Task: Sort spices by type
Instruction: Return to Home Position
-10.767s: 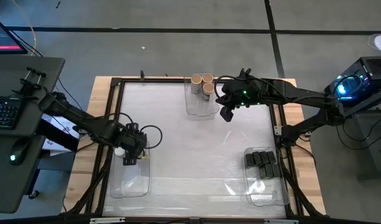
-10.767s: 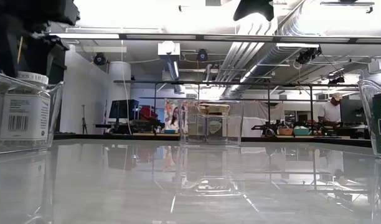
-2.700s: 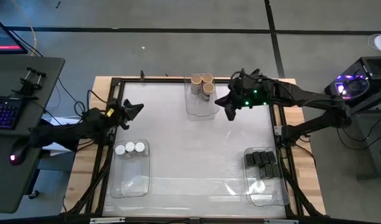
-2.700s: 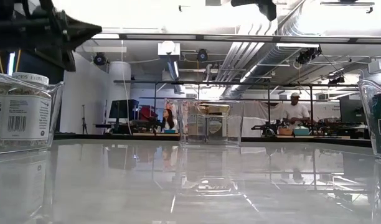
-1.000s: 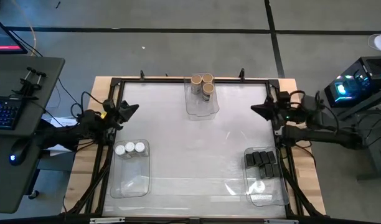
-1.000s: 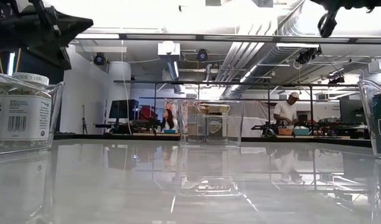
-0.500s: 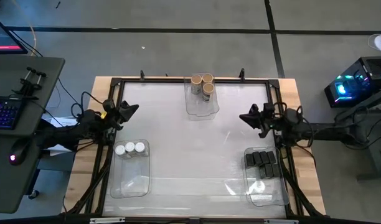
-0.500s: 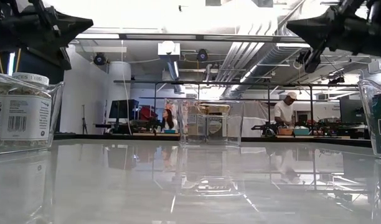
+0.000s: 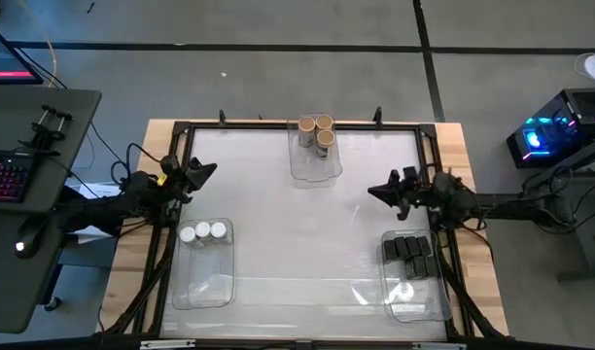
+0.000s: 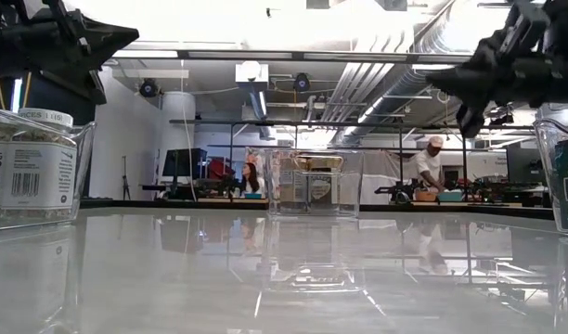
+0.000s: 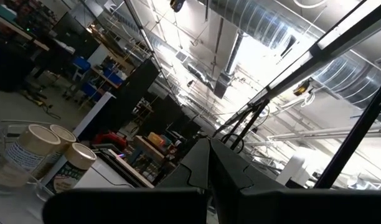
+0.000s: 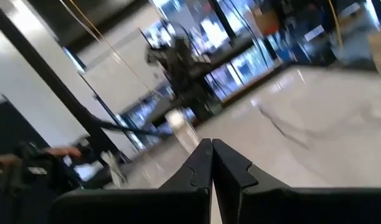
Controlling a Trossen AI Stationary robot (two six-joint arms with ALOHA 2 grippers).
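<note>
The left end effector (image 9: 208,168) hangs over the left edge of the table (image 9: 278,214), its fingers pressed together and empty. Three white-lidded jars (image 9: 202,231) stand in a row just beside it, on its side toward the table's front edge, at the far end of the left bin (image 9: 205,282). The right end effector (image 9: 373,191) hovers near the right edge, its fingers likewise closed on nothing and pointing inward. The black boxes (image 9: 409,250) lie just frontward of it in the right bin (image 9: 414,297). Three tan-lidded jars (image 9: 317,129) stand in the far bin (image 9: 315,170), beyond and between both end effectors, well apart from each.
</note>
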